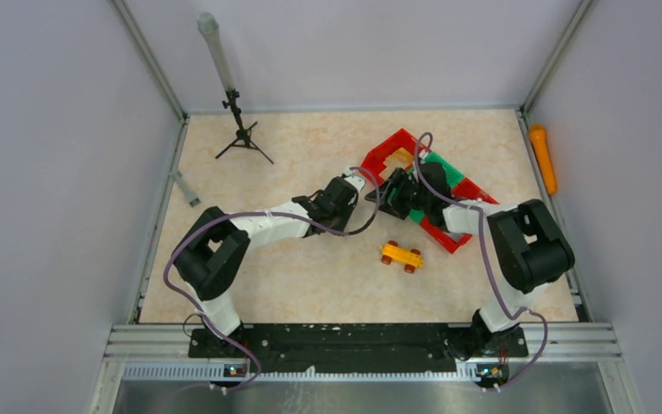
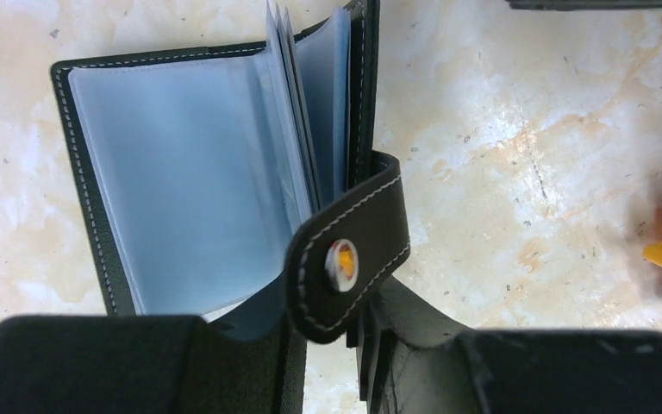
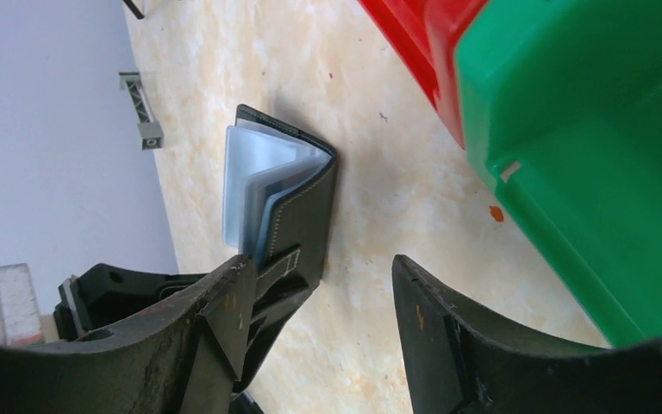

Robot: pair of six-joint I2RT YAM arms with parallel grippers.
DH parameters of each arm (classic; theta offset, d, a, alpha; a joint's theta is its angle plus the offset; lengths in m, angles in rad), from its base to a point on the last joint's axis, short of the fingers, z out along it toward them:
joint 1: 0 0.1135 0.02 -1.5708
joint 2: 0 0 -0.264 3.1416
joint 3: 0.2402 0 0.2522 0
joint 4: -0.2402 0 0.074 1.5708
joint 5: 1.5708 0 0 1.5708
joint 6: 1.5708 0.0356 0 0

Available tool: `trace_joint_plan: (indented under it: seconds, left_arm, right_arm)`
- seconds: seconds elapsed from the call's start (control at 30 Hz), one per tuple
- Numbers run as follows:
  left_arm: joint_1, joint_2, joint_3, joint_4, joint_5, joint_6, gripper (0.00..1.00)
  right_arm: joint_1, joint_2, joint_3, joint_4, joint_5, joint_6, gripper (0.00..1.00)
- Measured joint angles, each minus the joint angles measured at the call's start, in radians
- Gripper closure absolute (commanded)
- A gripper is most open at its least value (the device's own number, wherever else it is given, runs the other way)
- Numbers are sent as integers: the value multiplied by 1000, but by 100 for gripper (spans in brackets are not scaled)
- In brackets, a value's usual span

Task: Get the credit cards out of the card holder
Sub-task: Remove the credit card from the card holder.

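Note:
The black card holder (image 2: 181, 172) is held open on edge, its clear pale-blue sleeves fanned out and its strap tab with the silver snap (image 2: 342, 263) hanging toward the camera. My left gripper (image 2: 332, 345) is shut on the near edge of its cover. In the right wrist view the card holder (image 3: 310, 216) stands on edge with the left gripper (image 3: 138, 293) clamped on its lower end. My right gripper (image 3: 321, 259) is open just beside it, with only bare table between its fingers. From above, both grippers meet at the card holder (image 1: 390, 191). The credit cards are hidden.
A red bin (image 1: 392, 147) and a green bin (image 1: 444, 172) sit just behind and right of the grippers. A yellow toy car (image 1: 402, 255) lies nearer the arms. A small tripod (image 1: 241, 134), a grey piece (image 1: 185, 188) and an orange object (image 1: 542, 158) stand at the edges.

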Motion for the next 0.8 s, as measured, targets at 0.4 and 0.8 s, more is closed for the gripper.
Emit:
trace_joint_plan:
  seconds: [0.4,0.8]
  left_arm:
    - [0,-11,0,0,36,0,73]
    - [0,-20,0,1,74,0,71]
  right_arm:
    - [44,50,64,-28,20,83,37]
    - [88,137,101,-6,29,132,38]
